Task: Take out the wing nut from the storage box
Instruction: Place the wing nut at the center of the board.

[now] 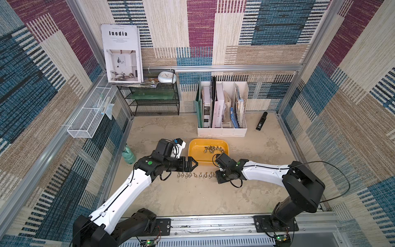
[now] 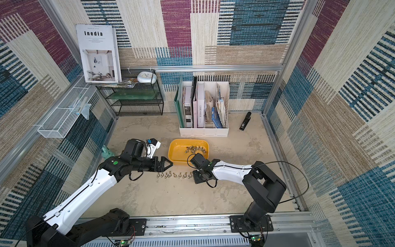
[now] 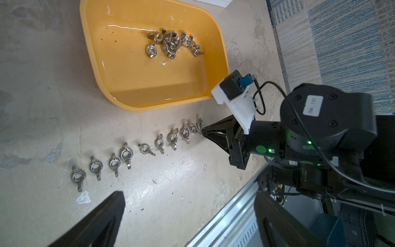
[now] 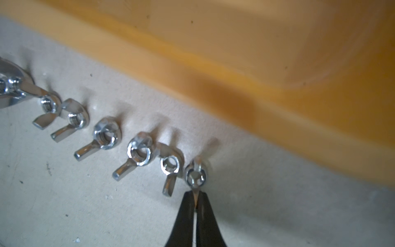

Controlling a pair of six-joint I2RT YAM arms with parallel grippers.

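Already well along: ten wing nuts lie in a row on the table, just beside the yellow storage box. The tenth wing nut, at the row's end nearest the right arm, is pinched by one wing in the clenched right gripper, low at the tabletop; I judge it is about to be let go. The left gripper hangs wide open above the row, empty. A heap of roughly eight nuts remains in the box, too tangled to count exactly.
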